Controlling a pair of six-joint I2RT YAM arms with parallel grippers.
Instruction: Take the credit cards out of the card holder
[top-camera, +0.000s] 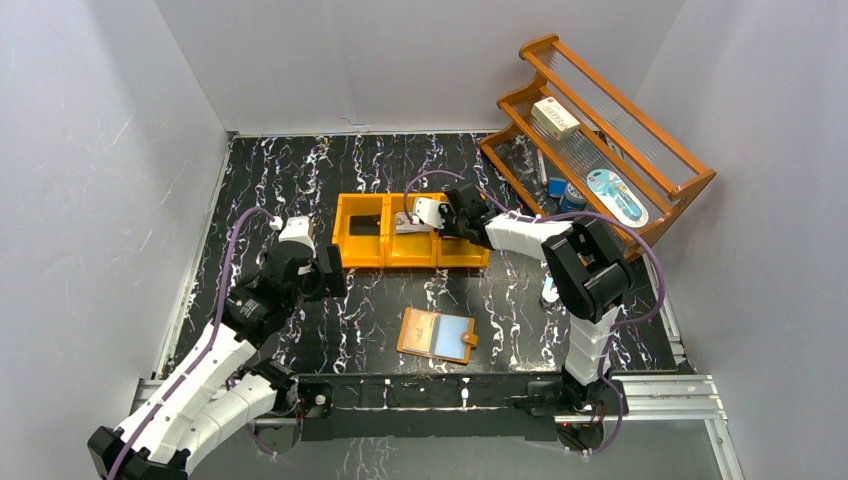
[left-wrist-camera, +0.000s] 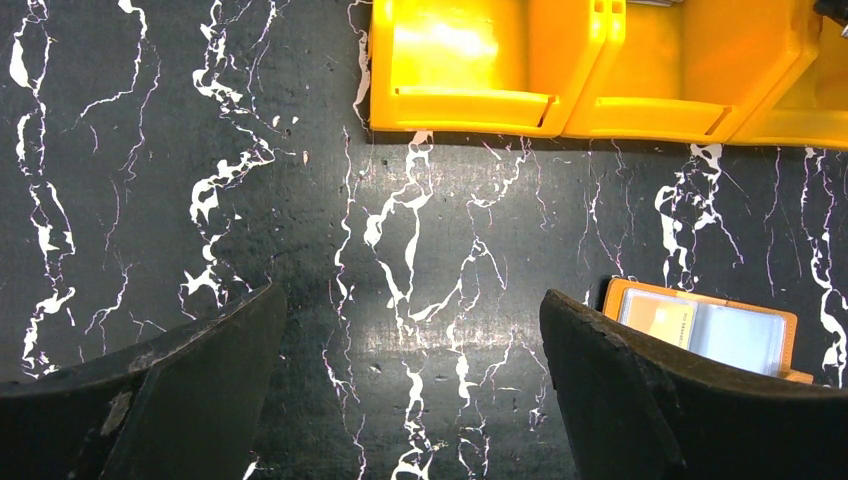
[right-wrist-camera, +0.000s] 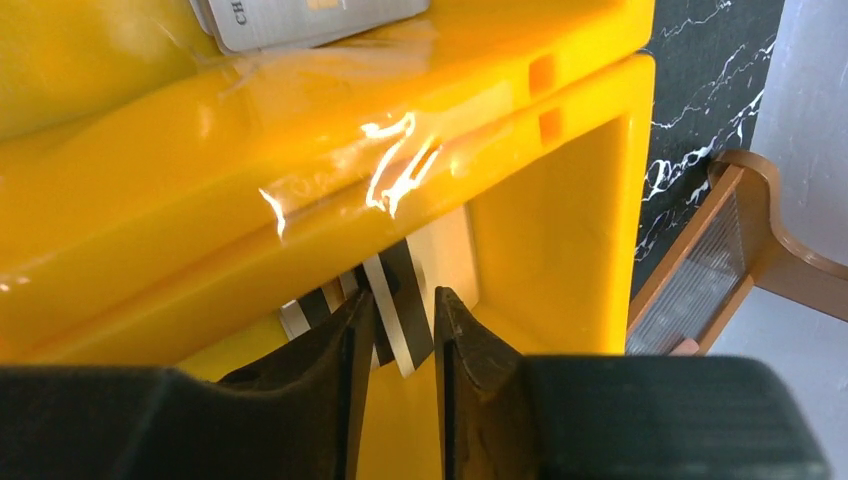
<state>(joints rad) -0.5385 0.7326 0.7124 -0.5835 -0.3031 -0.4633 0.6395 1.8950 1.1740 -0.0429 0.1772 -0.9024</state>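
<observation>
Right claw (right-wrist-camera: 400, 298) is slightly open over a striped card (right-wrist-camera: 405, 330) lying loose in a compartment of the orange bin (top-camera: 360, 245). A silver-grey card (right-wrist-camera: 300, 20) lies in the adjoining compartment. Left claw (left-wrist-camera: 410, 310) hangs with its jaws wide apart and empty over bare table (left-wrist-camera: 150, 200), by the bin's front-left corner. The holder lies open and flat near the table's front edge, well apart from the bin. One sleeve appears to hold a pale card, though this is not certain. Assessment: the cards are light, stiff and slick, and will slip from a shallow pinch; take them by an exposed edge. The holder is light and liable to slide unless pinned. The bin walls crowd the right claw, and the wooden rack (top-camera: 600, 130) limits room on the right. The table around the holder gives ample approach.
</observation>
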